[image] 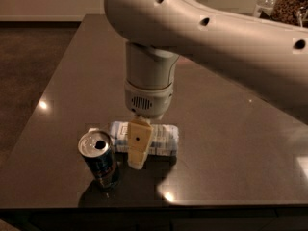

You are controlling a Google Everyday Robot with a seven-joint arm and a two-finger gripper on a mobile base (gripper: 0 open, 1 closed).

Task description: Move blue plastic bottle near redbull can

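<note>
One blue plastic bottle [164, 138] lies sideways on the table [226, 129], cap end leftward beside the upright redbull can [101, 161]. The end effector [138, 147] straddles it; its grip is open.

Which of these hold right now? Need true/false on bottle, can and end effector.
1. The small clear plastic bottle with a pale blue label lies on its side on the dark table. True.
2. The slim dark blue metal can is tipped over. False: it stands upright.
3. The end effector is down over the bottle's middle. True.
4. The can stands right of the bottle in view. False: it stands at the bottle's left end.
</note>
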